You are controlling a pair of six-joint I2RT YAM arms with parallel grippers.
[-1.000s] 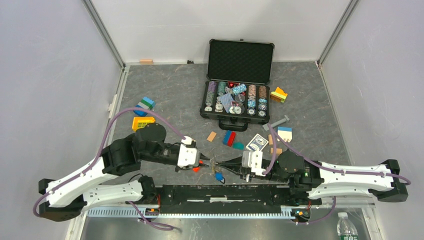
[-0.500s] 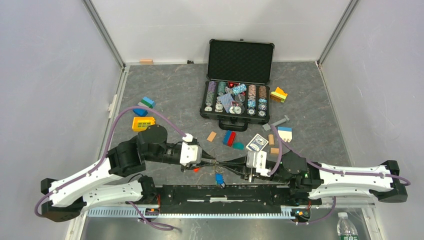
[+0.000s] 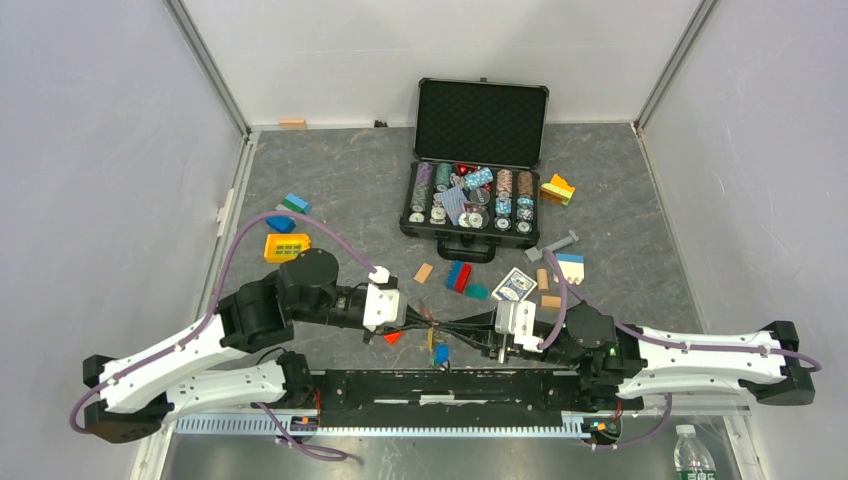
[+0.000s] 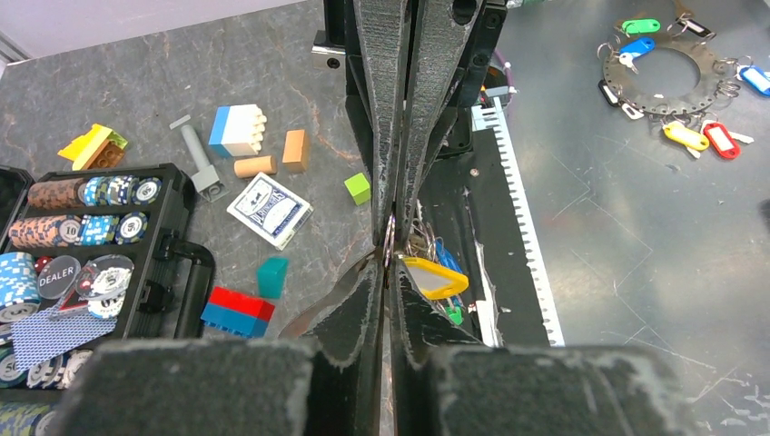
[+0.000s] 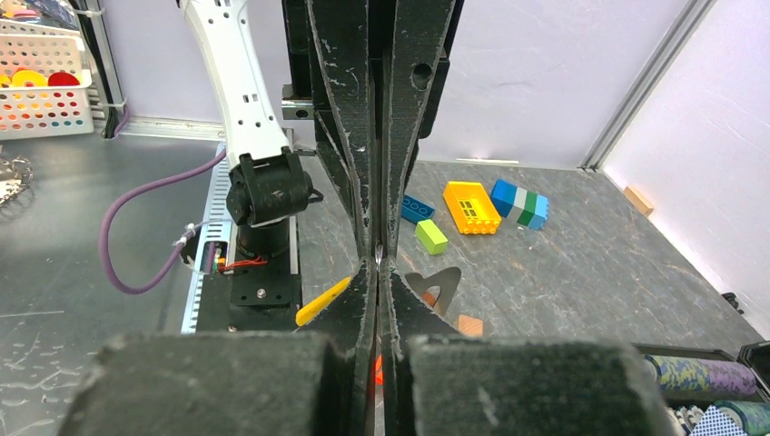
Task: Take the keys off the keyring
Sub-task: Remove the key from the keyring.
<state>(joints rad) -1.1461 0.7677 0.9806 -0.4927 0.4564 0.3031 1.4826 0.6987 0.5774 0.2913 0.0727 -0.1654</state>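
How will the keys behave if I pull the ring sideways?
Likely floppy: the keys dangle below the keyring, so they should swing. The keyring looks thin wire, pinched between left gripper and right gripper, so it may twist or slip.

L gripper [image 3: 424, 322] & R gripper [image 3: 446, 328] meet tip-to-tip at lower centre, jaws look closed. The keyring btwn them is too thin to see. Keys [image 3: 439, 351] dangle just below: blue, yellow, red heads. Open chip case [image 3: 480, 110] upper centre, blocks [image 3: 286, 246] scattered mid-frame.

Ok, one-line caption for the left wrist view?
Left hand and right hand pinch the keyring tip to tip, yellow key dangling.
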